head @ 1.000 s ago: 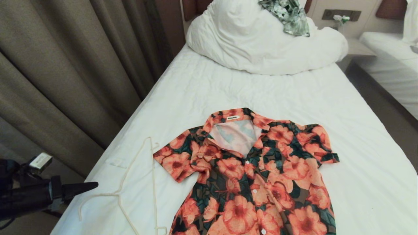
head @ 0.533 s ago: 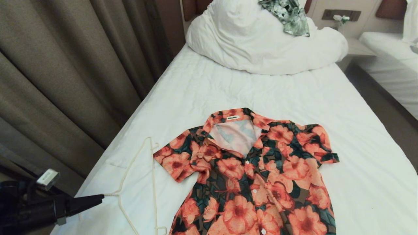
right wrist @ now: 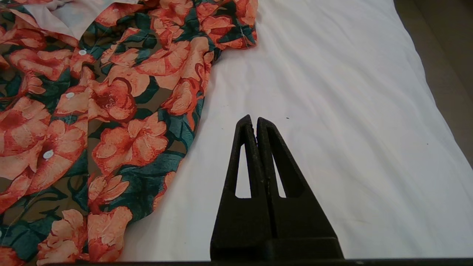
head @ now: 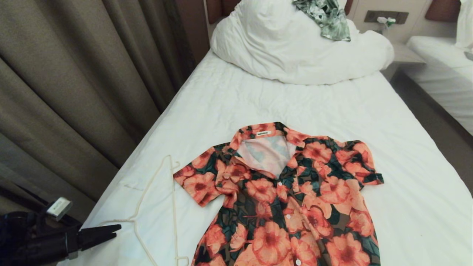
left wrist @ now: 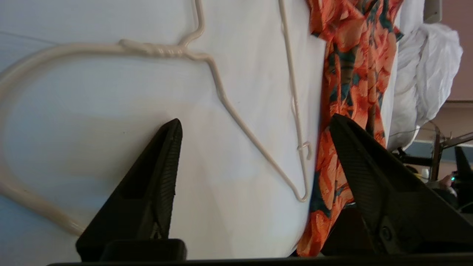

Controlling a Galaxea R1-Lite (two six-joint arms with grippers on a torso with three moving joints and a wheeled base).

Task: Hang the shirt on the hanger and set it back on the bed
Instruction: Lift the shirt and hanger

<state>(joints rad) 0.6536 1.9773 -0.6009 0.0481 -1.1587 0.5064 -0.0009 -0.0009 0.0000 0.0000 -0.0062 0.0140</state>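
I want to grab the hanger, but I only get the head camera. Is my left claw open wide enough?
Observer: In the left wrist view the left gripper stands wide open and holds nothing.
Operator: Where's the hanger from there?
Observer: The hanger lies flat on the bed, its twisted neck just ahead of the fingers, and one sloping wire shows in the gap between them.
Operator: And my other claw? I can't see it.
Observer: The right gripper is shut, over bare bed beside the shirt.
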